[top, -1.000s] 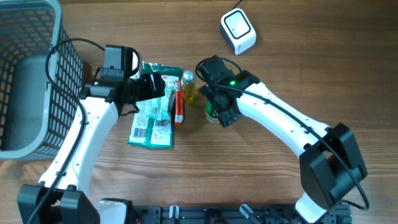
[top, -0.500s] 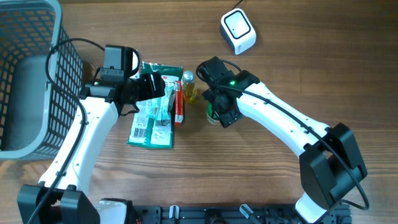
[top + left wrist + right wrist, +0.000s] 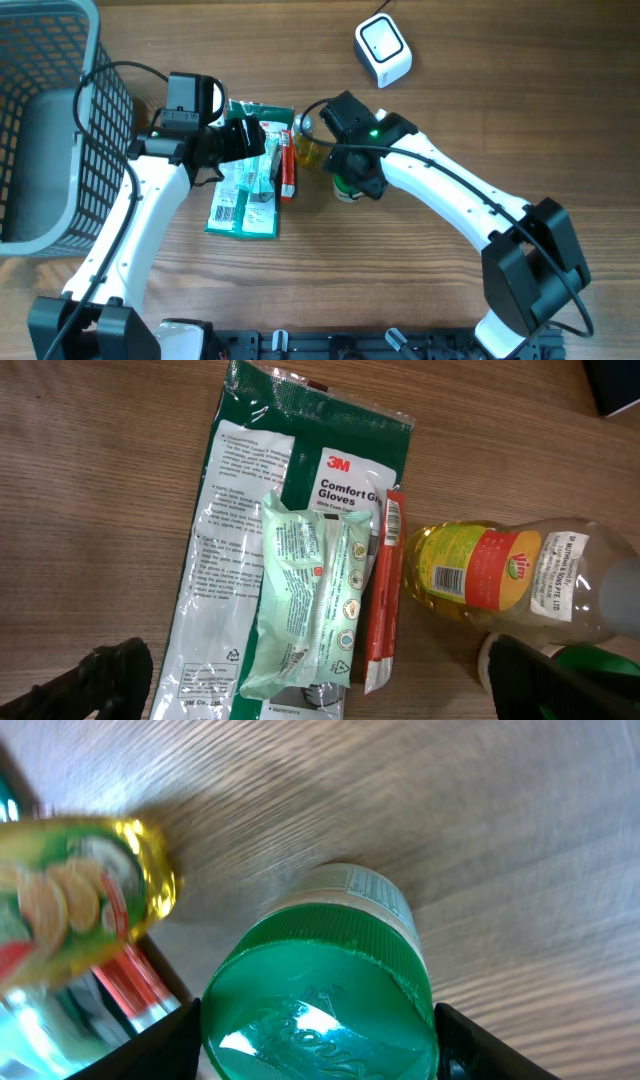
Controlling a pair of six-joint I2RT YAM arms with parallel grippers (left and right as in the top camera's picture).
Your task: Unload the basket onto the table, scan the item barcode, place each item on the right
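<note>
A jar with a green lid [image 3: 320,1010] fills the gap between the fingers of my right gripper [image 3: 320,1045], which is shut on it; in the overhead view the jar [image 3: 345,190] peeks out under that gripper [image 3: 350,178]. Beside it lies a yellow oil bottle [image 3: 480,570] showing a barcode [image 3: 448,578] on its label. My left gripper [image 3: 325,685] hangs open over a green glove packet [image 3: 290,490], a pale green wipes pack [image 3: 305,600] and a thin red packet [image 3: 385,600]. The white scanner [image 3: 383,50] stands at the back.
A grey plastic basket [image 3: 45,120] takes up the table's left end, close to my left arm. The packets and the bottle [image 3: 305,145] lie crowded together between the two grippers.
My right gripper has closed in on the green-lidded jar and turned. The bottle beside it stayed in place. The left arm has stayed still.
</note>
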